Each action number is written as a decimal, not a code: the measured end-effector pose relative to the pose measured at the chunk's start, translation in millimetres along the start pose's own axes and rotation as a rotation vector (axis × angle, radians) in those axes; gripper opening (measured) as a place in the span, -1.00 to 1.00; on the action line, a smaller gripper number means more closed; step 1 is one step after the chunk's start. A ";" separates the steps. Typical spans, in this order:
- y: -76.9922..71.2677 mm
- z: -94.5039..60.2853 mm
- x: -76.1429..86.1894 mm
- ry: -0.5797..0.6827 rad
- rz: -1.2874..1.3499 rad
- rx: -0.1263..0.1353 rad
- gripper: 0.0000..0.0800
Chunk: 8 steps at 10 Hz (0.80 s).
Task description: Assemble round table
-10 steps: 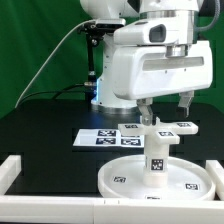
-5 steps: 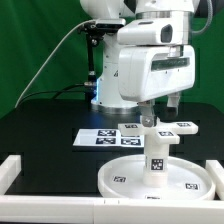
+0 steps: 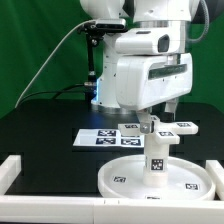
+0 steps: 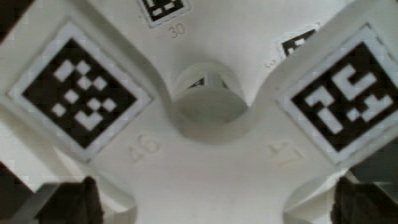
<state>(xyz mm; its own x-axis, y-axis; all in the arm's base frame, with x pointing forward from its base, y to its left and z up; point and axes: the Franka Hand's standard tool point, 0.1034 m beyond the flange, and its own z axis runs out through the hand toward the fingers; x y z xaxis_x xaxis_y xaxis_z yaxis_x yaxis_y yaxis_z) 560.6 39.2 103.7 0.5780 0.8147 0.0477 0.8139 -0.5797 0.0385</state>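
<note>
- Exterior view: the round disc [image 3: 158, 178] lies flat on the black table [image 3: 50, 120], close to the white border rim [image 3: 20, 170] at the front.
- The short thick leg [image 3: 157, 160] stands upright on the middle of the disc, a square tag on its side.
- The cross-shaped base [image 3: 155, 128] sits on top of the leg, its arms spread level and tagged.
- The marker board [image 3: 100, 138] lies flat just behind the disc.
- The gripper [image 3: 158, 110] hangs above the base with its jaws parted and nothing between them; one finger [image 3: 172, 106] is apart from the base, while the other shows to the right, just behind the base's arms.
- Wrist view: the camera looks straight down on the base [image 4: 210, 100], two tagged arms framing its round hub, with both dark fingertips [image 4: 71, 203] standing wide either side.
</note>
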 end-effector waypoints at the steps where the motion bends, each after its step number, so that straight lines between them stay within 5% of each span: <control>1: -0.1 0.0 0.0 0.000 0.003 0.000 0.60; 2: -0.1 0.2 -0.1 -0.001 0.026 0.001 0.60; 3: 0.0 0.2 -0.1 0.000 0.032 0.000 0.07; 8: 1.3 0.2 0.4 0.011 0.410 -0.009 0.08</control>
<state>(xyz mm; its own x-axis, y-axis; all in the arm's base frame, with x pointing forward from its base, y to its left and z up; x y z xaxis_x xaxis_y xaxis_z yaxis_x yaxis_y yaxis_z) 561.9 38.8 103.6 0.8539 0.5155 0.0712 0.5153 -0.8567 0.0226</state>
